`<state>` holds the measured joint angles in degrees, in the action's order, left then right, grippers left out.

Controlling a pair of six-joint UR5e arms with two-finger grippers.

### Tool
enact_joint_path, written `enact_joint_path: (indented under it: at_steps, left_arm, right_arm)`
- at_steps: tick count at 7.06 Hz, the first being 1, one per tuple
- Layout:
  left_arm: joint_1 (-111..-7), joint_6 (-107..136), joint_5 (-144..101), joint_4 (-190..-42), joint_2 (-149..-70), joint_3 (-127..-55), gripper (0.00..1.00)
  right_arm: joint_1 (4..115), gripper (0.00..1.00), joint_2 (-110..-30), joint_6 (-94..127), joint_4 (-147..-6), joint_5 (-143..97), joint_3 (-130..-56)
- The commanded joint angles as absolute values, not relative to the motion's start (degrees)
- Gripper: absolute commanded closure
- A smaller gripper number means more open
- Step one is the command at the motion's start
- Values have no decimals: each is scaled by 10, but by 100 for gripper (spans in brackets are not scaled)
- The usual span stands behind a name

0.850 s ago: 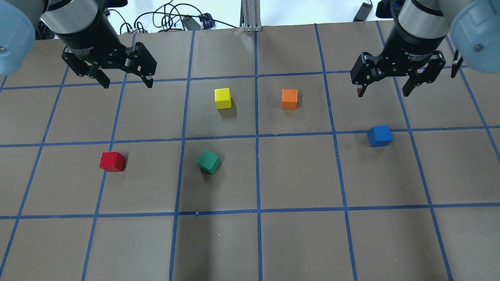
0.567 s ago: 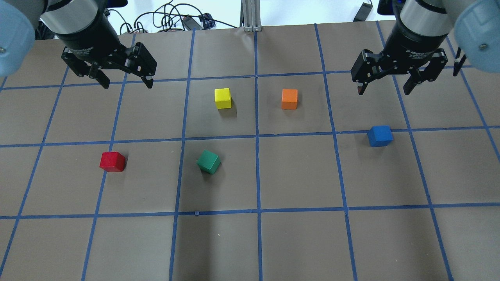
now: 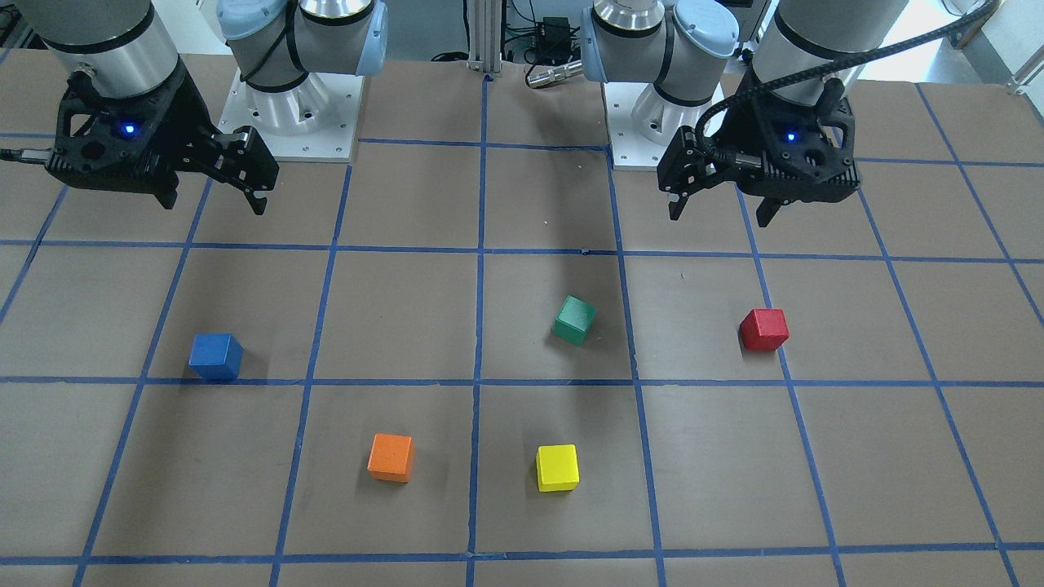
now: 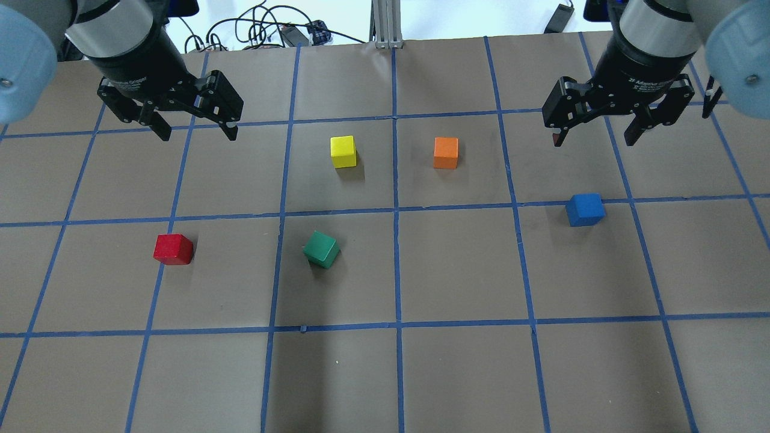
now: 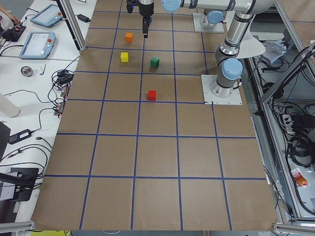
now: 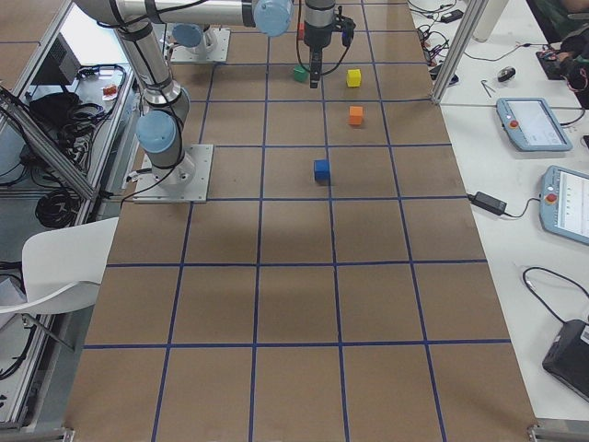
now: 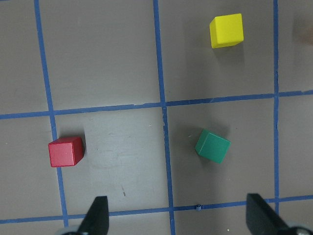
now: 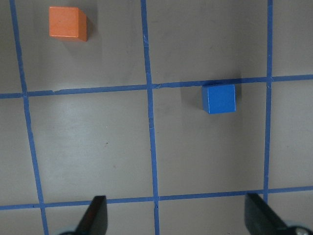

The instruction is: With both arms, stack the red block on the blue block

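Over the worktop (image 4: 457,270), left claw (image 4: 197,135) and right claw (image 4: 593,141) are hovering open, seemingly ready for red block (image 4: 173,249) and blue block (image 4: 585,209) at six o'clock.

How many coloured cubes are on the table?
5. In the overhead view: red block at left, green cube right of it, yellow cube and orange cube beyond, near the middle, blue block at right. None seems hidden.

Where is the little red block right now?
In the overhead view, the small matte red cube sits on a blue tape line on the left side of the table, the small green cube nearest on its right.
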<state>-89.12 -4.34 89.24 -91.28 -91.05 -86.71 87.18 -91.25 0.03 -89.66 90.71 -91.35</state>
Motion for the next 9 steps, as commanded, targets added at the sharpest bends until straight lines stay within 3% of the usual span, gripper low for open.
enact_joint_path:
  at_steps: [1, 6, 9]
  left_arm:
    - [-894, -43, 893, -913, -909, -869, 0]
    - [-882, -65, 896, -914, -908, -881, 0]
    - [-775, -189, 924, -875, -907, -962, 0]
  right_arm:
    - [872, 0, -912, 1, -899, 909, -914]
    - [872, 0, -912, 2, -902, 908, -913]
    - [872, 0, -912, 2, -903, 909, -911]
